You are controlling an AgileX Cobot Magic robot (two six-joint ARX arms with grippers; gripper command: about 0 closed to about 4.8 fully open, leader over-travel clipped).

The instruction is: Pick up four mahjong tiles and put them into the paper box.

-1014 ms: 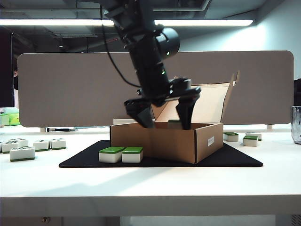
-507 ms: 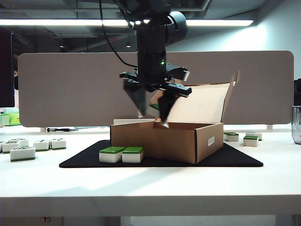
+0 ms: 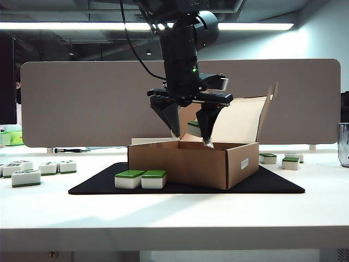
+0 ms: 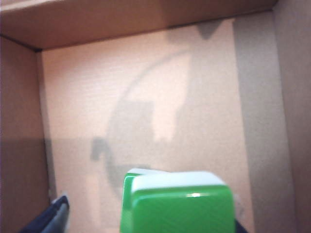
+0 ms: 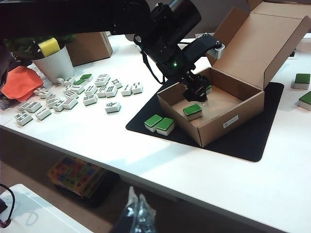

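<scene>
The paper box (image 3: 191,164) stands open on a black mat, flap raised. My left gripper (image 3: 192,141) hangs just above its rim, pointing down with its jaws spread. A green-backed mahjong tile (image 4: 177,204) rests against one finger, and the other fingertip (image 4: 56,213) stands clear of it across a gap. In the exterior view this tile (image 3: 193,125) shows high between the fingers. Another tile (image 5: 193,110) lies on the box floor. Two more tiles (image 3: 140,179) sit side by side on the mat in front of the box. My right gripper (image 5: 138,208) is shut, off the table's near edge.
Several loose tiles (image 5: 73,94) lie on the white table to the left, and a few tiles (image 3: 281,160) to the right of the mat (image 3: 272,185). A white cup (image 5: 51,63), an orange cloth (image 5: 19,80) and a second brown box (image 5: 90,46) stand far left.
The left gripper has risen out of the box and turned upright. Its jaws narrowed, then spread a little again. The green-backed tile came up with it.
</scene>
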